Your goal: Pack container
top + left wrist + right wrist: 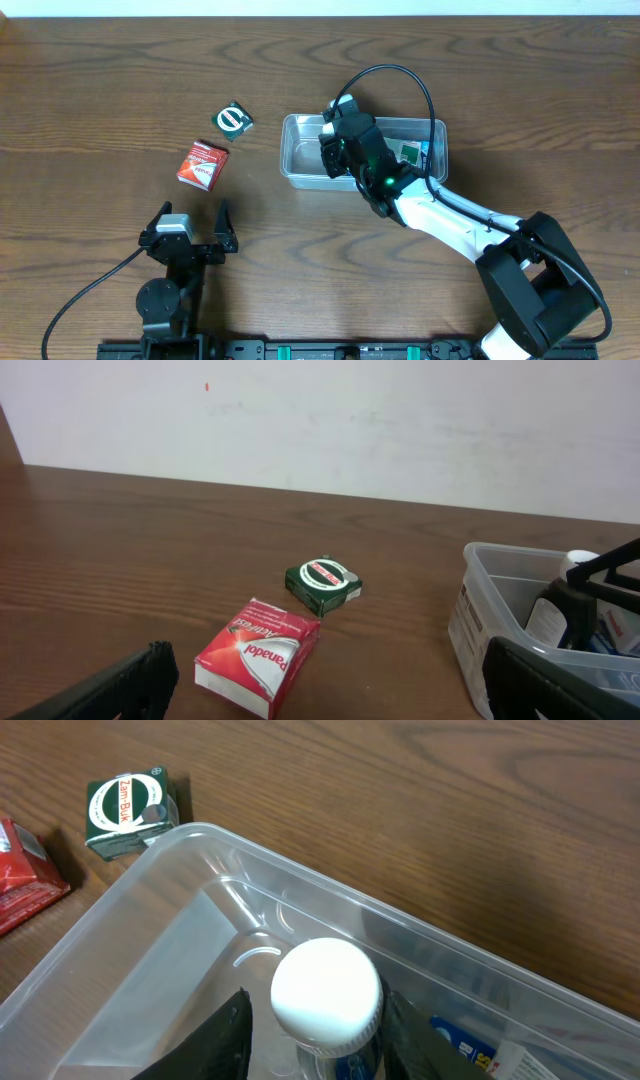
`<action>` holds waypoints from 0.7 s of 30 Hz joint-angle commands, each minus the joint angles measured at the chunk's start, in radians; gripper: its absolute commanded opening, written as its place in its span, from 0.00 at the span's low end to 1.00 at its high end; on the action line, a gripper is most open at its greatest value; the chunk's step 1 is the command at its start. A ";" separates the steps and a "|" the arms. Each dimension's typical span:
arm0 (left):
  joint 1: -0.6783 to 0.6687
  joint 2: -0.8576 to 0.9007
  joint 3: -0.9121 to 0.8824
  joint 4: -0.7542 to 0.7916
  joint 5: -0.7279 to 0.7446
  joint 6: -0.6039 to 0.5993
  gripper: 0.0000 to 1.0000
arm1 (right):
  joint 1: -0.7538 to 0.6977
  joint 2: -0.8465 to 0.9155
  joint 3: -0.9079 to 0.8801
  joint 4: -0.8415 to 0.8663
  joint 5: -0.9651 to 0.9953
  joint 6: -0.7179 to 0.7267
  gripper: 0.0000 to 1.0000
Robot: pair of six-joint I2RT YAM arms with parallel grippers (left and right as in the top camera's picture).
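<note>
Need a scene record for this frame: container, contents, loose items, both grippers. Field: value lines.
container: clear tub on the table, right of centre
in container: white-capped bottle near the middle, by the far long wall; printed packets at the right end
outside container: red Panadol box and green Zam-Buk box, on the table left of the tub
left gripper: open, empty, near the table's front edge
right gripper: inside the tub, fingers closed on the bottle
status: both boxes not yet packed
</note>
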 commanded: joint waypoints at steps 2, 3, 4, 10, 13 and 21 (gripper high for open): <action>0.005 -0.005 -0.016 -0.035 0.007 0.010 0.98 | 0.008 0.008 0.009 -0.010 0.055 0.035 0.36; 0.005 -0.005 -0.016 -0.035 0.007 0.010 0.98 | 0.008 0.008 0.009 -0.015 0.062 0.039 0.35; 0.005 -0.005 -0.016 -0.035 0.007 0.010 0.98 | 0.008 0.008 0.009 -0.020 0.068 0.044 0.34; 0.005 -0.005 -0.016 -0.035 0.007 0.010 0.98 | 0.008 0.008 0.009 -0.042 0.103 0.071 0.31; 0.005 -0.005 -0.016 -0.035 0.007 0.010 0.98 | 0.008 0.008 0.009 -0.052 0.116 0.088 0.29; 0.005 -0.005 -0.016 -0.035 0.007 0.010 0.98 | 0.008 0.008 0.009 -0.081 0.128 0.163 0.27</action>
